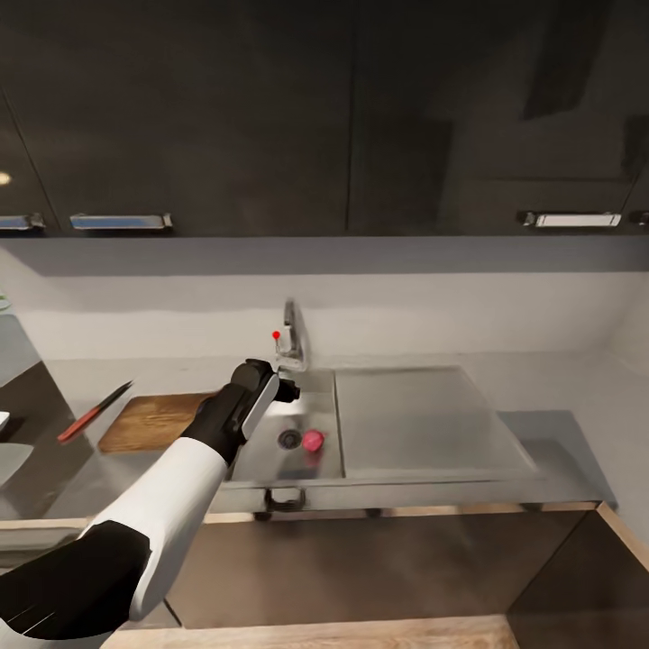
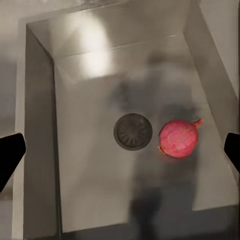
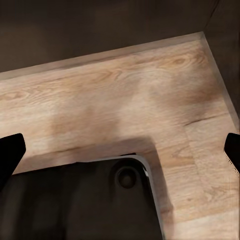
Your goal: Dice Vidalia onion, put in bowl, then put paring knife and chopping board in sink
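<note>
No legible writing. Rectangular stainless-steel sink (image 2: 75, 65) holds small pink-red Vidalia onion (image 2: 178, 138) beside round drain (image 2: 133, 131). Left gripper (image 2: 120, 150) spread wide above; right gripper (image 3: 120, 150) likewise released.

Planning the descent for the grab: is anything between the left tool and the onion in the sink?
Nothing: in the left wrist view the open left tool looks down on the Vidalia onion, lying beside the drain on the bare sink floor.
</note>
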